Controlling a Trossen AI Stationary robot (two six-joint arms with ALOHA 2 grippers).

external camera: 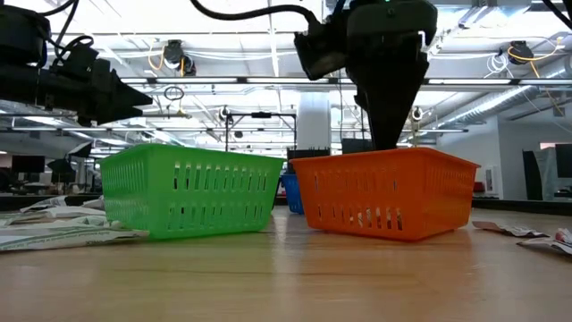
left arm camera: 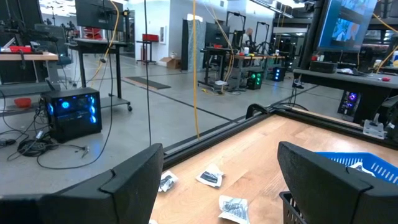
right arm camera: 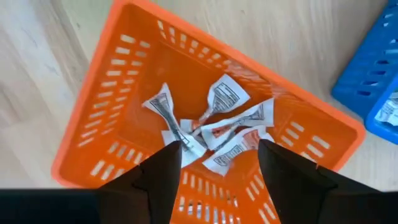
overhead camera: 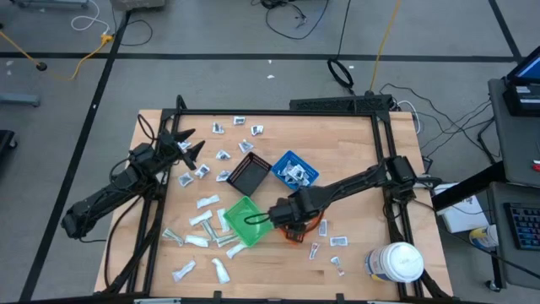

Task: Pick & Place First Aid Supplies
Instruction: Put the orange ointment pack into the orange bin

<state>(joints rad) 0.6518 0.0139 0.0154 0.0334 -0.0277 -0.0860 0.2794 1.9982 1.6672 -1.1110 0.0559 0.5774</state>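
The right gripper hangs directly over the orange bin, its two dark fingers spread apart with nothing between them. Inside that bin lies a small heap of white packets, printed in black and red, overlapping one another on the bin floor. In the high view the right arm reaches from the counter's right edge toward the middle, its gripper covering most of the orange bin, which sits just beside the green bin. The blue bin holds a few more packets, and the black bin stands next to it. Many other first aid supplies lie scattered over the wooden counter, mostly on its left half. The left gripper waits near the counter's left edge, fingers wide apart and holding nothing. A large white jar stands at the counter's near right corner.
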